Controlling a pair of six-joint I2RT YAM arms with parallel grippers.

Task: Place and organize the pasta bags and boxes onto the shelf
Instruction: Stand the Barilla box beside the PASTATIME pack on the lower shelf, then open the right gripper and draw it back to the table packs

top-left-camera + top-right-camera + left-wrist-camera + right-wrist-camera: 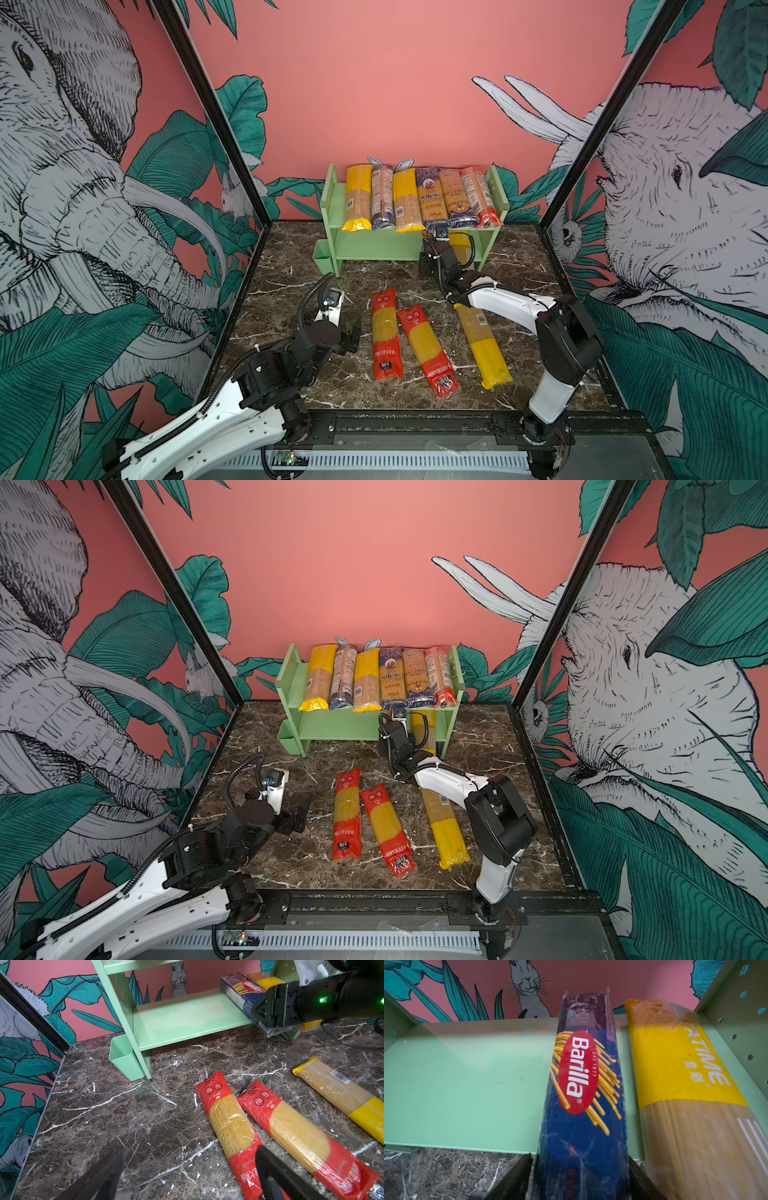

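Observation:
The pale green shelf (376, 245) (332, 725) stands at the back, with several pasta packs (419, 197) side by side on its top tier. On the lower tier (467, 1084) a blue Barilla pack (583, 1084) (239, 995) lies next to a yellow-ended pack (679, 1068). My right gripper (579, 1156) (432, 253) is at the Barilla pack's near end. Its fingers flank the pack, slightly parted, with a sliver of gap on one side. My left gripper (189, 1151) (353, 332) hangs wide open and empty over the marble, beside a red-ended pack (230, 1124) (386, 336).
A second red-ended pack (428, 349) (299, 1132) and a yellow-ended pack (482, 345) (342, 1093) also lie on the marble table. The right arm crosses above the yellow one's far end. A small green cup (323, 257) (124, 1059) hangs on the shelf's left side. Patterned walls enclose the table.

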